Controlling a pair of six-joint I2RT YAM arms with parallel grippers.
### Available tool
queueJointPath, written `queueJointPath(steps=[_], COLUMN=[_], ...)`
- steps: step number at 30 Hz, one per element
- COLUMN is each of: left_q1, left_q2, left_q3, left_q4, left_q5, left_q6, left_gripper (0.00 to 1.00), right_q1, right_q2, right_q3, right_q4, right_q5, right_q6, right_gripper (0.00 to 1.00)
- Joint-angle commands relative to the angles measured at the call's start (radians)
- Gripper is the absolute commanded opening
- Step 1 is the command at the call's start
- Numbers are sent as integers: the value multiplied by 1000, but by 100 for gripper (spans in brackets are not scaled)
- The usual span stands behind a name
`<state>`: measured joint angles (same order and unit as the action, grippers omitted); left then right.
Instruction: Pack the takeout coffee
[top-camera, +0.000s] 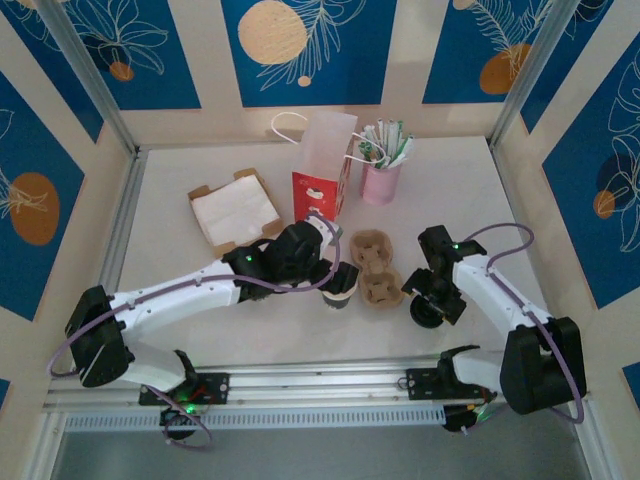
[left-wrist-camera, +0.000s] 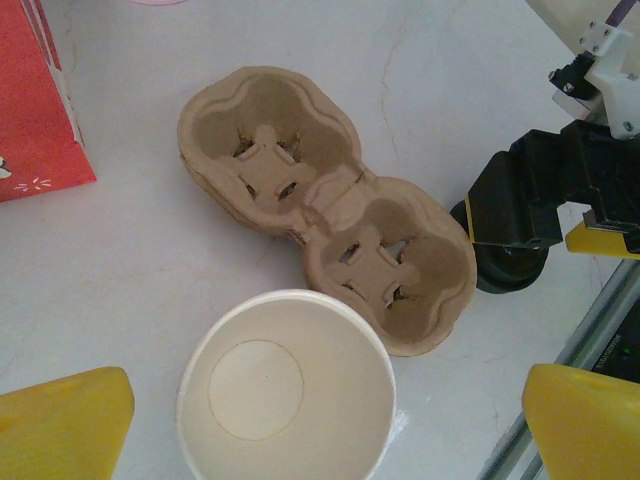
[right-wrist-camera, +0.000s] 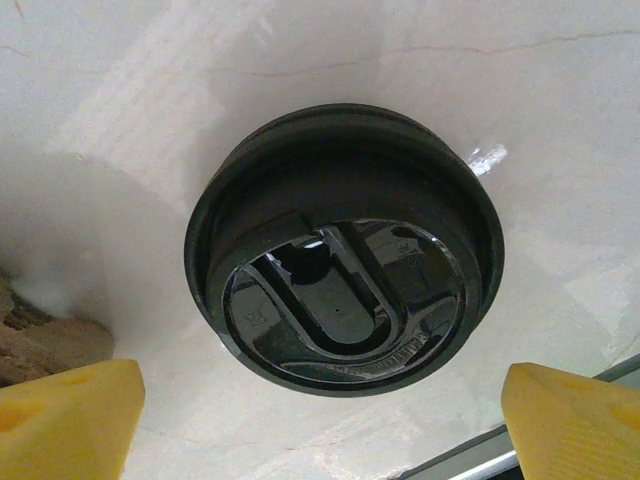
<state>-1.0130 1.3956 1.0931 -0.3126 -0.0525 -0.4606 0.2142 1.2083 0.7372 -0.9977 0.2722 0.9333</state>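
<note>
Currently: left gripper (left-wrist-camera: 320, 425) released, flanking empty cup (left-wrist-camera: 285, 385) beside carrier (left-wrist-camera: 320, 200) — right gripper (right-wrist-camera: 320, 418) released, over lid (right-wrist-camera: 340, 250).

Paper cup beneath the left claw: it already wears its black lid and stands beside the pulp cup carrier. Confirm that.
Wrong on the lid. The left wrist view shows the paper cup open and empty beneath the left claw; the black lid lies on the table under the right claw. The cup does stand beside the pulp cup carrier.
</note>
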Motion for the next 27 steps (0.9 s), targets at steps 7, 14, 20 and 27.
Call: queueJointPath(steps=[7,14,20,27], left_q1=[-10,-10,-10,-8], left_q2=[-12,-4,-4,0], left_q3=[-1,4,8,10], left_q4=[18,19,15,15], left_q5=[11,11,8,4], left_q6=[22,22,24,22], left_gripper=[100,100,100,100], right_q1=[-16,-26,-26,-27], right_q2=[33,43,33,-27], right_q3=[-21,-25,-15,7], right_q4=[14,19,18,-19], right_q5=[21,24,12,25], right_q6=[5,11,8,16], right_gripper=[87,86,87,87])
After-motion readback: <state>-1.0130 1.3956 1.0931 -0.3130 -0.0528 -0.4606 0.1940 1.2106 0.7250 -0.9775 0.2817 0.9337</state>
